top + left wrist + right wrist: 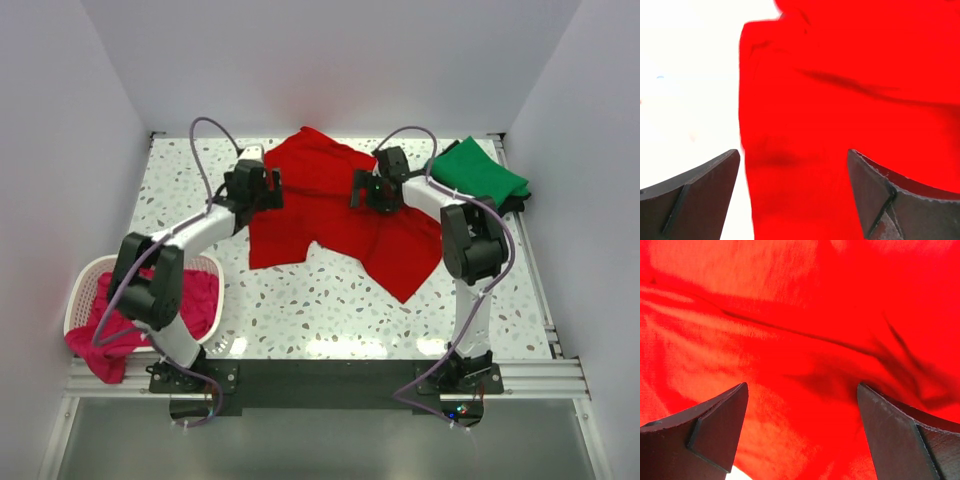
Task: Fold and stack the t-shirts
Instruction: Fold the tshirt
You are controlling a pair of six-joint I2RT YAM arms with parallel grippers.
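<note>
Basket [88,280] at the far left holds the pink shirt [200,300], bunched, with part of it spilling over the near rim; it is not yet folded. Next along, the left gripper [262,188] hangs over the left edge of the red shirt [330,225], which lies spread and rumpled on the table [330,305] toward the back. Its wrist view shows the fingers [705,185] apart and gripping nothing, with the shirt's edge below them: cloth to the right, bare table to the left. The right gripper [366,190] sits over the shirt's right half, also spread wide and empty, and creased red cloth fills its view. At the far right the green shirt [478,172] lies folded on top of a black shirt [516,203], of which only a sliver shows. That looks like the stack.

Judging from this, the red shirt is the one in hand, at the start of its folding, with both grippers still over it. Whether the fingers touch the cloth I cannot tell. The next move calls for the left gripper to move off to the left, closing as it goes, while the right one stays over the shirt. The wrinkles under the right one risk an untidy grab.
</note>
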